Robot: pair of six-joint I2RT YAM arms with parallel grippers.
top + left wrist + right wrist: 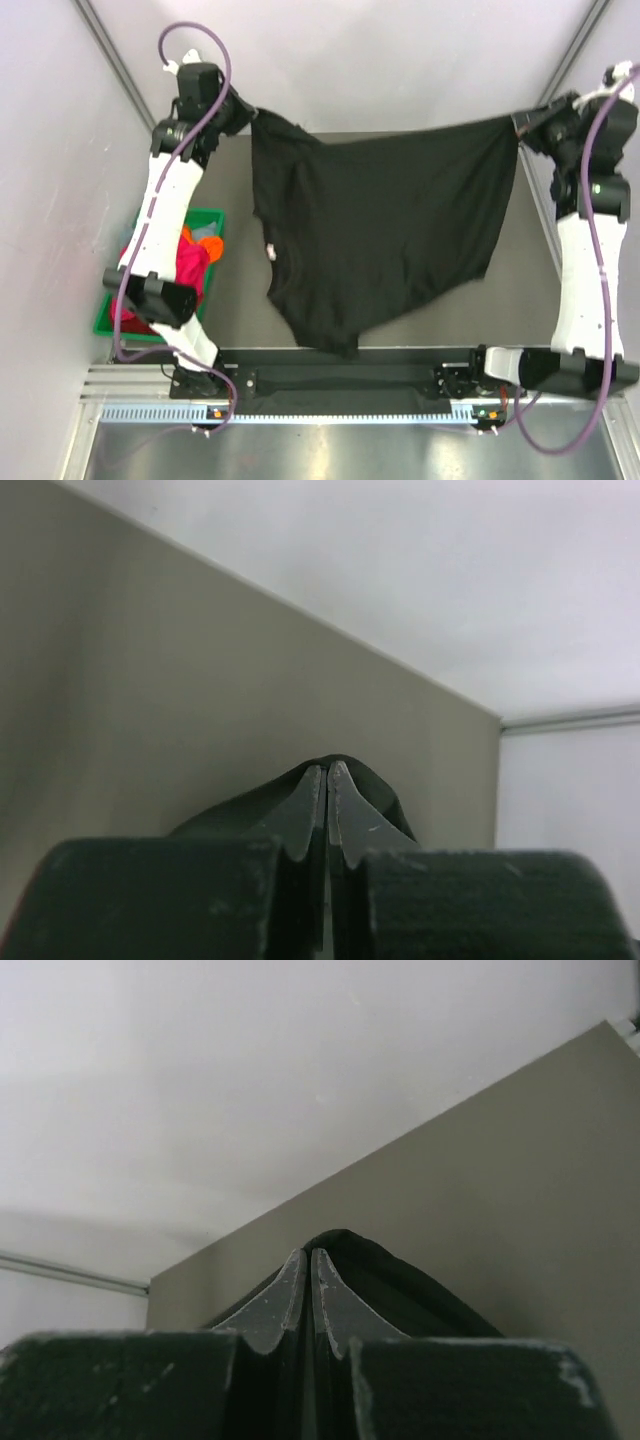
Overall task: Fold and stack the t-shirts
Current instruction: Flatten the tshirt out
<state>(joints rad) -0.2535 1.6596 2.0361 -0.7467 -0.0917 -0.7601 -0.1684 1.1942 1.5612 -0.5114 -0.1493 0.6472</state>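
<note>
A plain black t-shirt (380, 230) with a small white neck label hangs stretched above the table between both arms. My left gripper (250, 115) is shut on its upper left corner, and black cloth (375, 785) shows folded over the closed fingertips. At the upper right, my right gripper (518, 125) is shut on the opposite corner, with black cloth (400, 1270) draped behind its tips. The shirt's lower edge sags toward the near rail. More t-shirts (195, 262), red, magenta and orange, lie bunched in the bin at left.
A green plastic bin (214, 218) stands on the left side of the grey table (520, 290), partly under the left arm. The arm bases sit on a black rail (340, 380) at the near edge. Pale walls enclose the table on three sides.
</note>
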